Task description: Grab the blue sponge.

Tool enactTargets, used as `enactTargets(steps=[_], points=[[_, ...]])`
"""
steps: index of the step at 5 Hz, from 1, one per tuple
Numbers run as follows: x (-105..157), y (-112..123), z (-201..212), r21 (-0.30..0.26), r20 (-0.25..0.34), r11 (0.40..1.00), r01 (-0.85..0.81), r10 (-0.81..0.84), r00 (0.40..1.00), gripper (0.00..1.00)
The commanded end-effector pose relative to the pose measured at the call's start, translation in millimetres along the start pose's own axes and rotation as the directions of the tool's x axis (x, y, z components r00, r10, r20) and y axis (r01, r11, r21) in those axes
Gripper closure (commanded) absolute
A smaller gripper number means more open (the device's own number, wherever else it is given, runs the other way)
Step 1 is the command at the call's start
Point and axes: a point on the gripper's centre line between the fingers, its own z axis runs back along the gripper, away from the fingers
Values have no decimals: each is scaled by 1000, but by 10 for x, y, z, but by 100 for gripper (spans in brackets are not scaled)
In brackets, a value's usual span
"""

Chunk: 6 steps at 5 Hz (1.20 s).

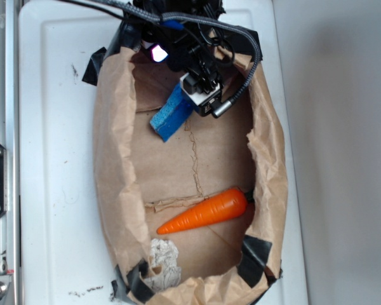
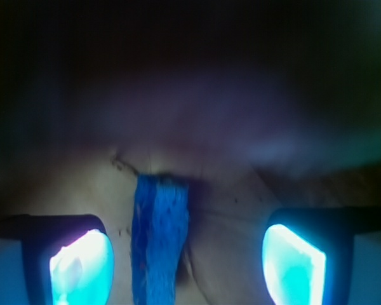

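So the black robot pincer (image 1: pixel 200 95) is sitting down low inside the crumpled brown paper bag tray (image 1: pixel 111 165) that's spread out on the white table (image 1: pixel 57 127), right at the upper end of it in the exterior view. The small oblong blue sponge (image 1: pixel 171 114) (lighter blue porous layer on a darker blue one) lies tilted right next to the pincer, one end tucked up under it and the other end poking out toward the lower left. In the wrist view the blue sponge (image 2: pixel 159 241) shows up as a narrow vertical strip between the two fingers (image 2: pixel 82 267), closer to the left one, with a clear gap on both sides, so the pincer is spread wide and not squeezing anything. Both pads glow a bright cyan and the rest of that view is pretty dark and blurry. Well away from the pincer, down toward the other end of the tray, there's a smooth orange plastic carrot (image 1: pixel 206 213) lying at a slant, and beyond that a crumpled whitish scrap (image 1: pixel 162 257) by the taped corner.
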Motion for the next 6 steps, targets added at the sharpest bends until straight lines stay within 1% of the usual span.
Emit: enactTargets(steps=[1,2,3,4,5,6], points=[[-14,34,-213,-57,125,998,-10,17,992,0],[-77,-67,-342,-35,159,999,18,-12,987,0],[-108,-102,-388,-33,162,999,27,-21,987,0],[-140,-95,-394,-22,162,1000,21,-17,987,100],[-182,-122,-317,-10,160,998,68,-66,985,100],[-312,-167,-11,-29,124,988,152,-147,981,100]])
